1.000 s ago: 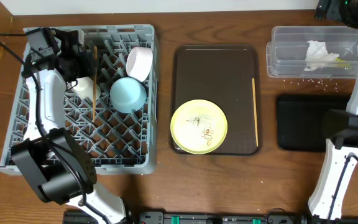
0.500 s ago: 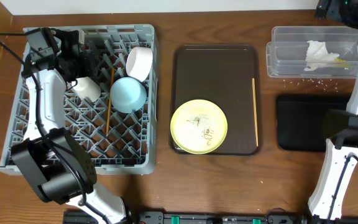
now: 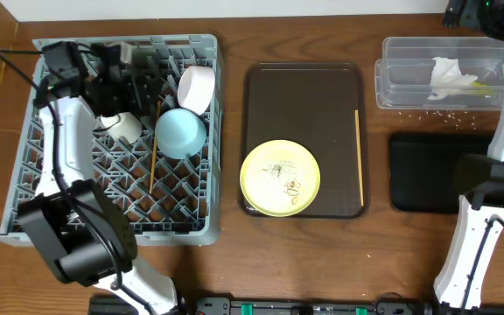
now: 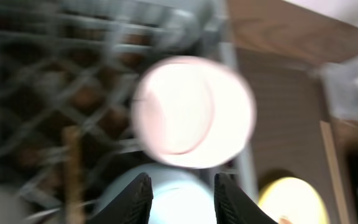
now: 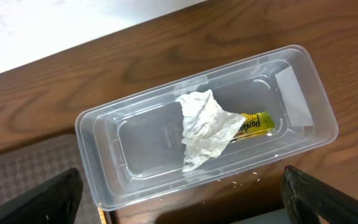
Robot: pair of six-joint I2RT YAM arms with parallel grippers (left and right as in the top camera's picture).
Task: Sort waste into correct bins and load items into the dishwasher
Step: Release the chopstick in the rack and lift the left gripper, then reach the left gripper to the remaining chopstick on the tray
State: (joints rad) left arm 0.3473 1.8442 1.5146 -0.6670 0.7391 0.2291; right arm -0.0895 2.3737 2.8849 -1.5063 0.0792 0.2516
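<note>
The big grey rack (image 3: pixel 173 229) sits at the left of the table (image 3: pixel 322 254). Beside it is the brown serving tray (image 3: pixel 304 105). At the far right are the clear tub (image 3: pixel 392 83) and the black tray (image 3: pixel 418 175).

The yellow plate (image 3: pixel 279 178) lies on the brown tray. In the rack are the blue bowl (image 3: pixel 180 132), the white bowl (image 3: pixel 196 88) and the white cup (image 3: pixel 125 127). The napkin (image 3: pixel 447 77) and wrapper (image 3: pixel 484 85) are in the tub. One chopstick (image 3: pixel 154 149) leans in the rack. The other chopstick (image 3: pixel 358 157) lies on the brown tray. Rice bits (image 3: pixel 440 112) lie on the table by the tub.

The left tool (image 4: pixel 182 180) is a bit spread and holds nothing. The right tool (image 5: pixel 180 180) is spread wide over the tub, empty too.

What could go wrong? The left arm is above the rack and could bump a bowl or the cup. The thin chopstick could slip through the holes. The flat one looks hard to pinch.

The top view shows everything at once. The left wrist view is blurry but shows the gap between the fingers. The right wrist view shows the wrapper's green and yellow clearly.
</note>
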